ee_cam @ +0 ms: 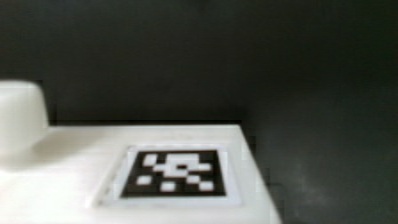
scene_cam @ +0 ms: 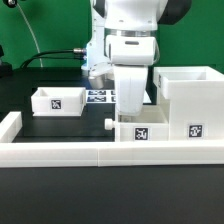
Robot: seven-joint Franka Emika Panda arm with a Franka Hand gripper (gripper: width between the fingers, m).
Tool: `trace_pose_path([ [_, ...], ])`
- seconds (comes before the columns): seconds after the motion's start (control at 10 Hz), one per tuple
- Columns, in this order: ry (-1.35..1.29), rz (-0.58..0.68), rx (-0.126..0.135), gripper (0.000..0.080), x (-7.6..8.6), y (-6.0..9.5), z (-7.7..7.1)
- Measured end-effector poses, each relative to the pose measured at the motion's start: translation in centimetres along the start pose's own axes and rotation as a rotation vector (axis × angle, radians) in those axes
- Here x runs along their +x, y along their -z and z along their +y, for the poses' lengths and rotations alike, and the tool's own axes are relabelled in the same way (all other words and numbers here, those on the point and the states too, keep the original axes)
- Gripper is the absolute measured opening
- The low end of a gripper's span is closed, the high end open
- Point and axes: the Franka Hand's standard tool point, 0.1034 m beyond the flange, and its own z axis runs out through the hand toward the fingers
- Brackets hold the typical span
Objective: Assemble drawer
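You see the black desk (scene_cam: 20,95) with the arm (scene_cam: 130,40) lowered at its middle. The long rail (scene_cam: 60,152) runs along the front, and the tall casing (scene_cam: 190,100) stands at the exterior view's right. Just beside it, under the arm, is a knobbed tray (scene_cam: 140,130). The other tray (scene_cam: 58,100) sits well apart on the exterior view's left. Whether the jaws grip anything you cannot make out (the wrist view is blurred).

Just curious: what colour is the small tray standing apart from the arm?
White tray with a black-and-white square tag; exterior view shows it best.

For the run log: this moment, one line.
end effector: over knobbed tray, grip unclear | casing: beside it | second tray: apart
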Motion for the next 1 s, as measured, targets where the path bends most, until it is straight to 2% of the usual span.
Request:
trace_pose_path([
  [0.8,-0.025,-0.013,0.003,0.0042,-0.03,-0.34,-0.38],
  [0.9,-0.029,0.0,-0.043,0.0042,0.18,-0.39,-0.5],
  [1.0,-0.032,-0.001,-0.037,0.0042,0.0,-0.55,-0.8],
])
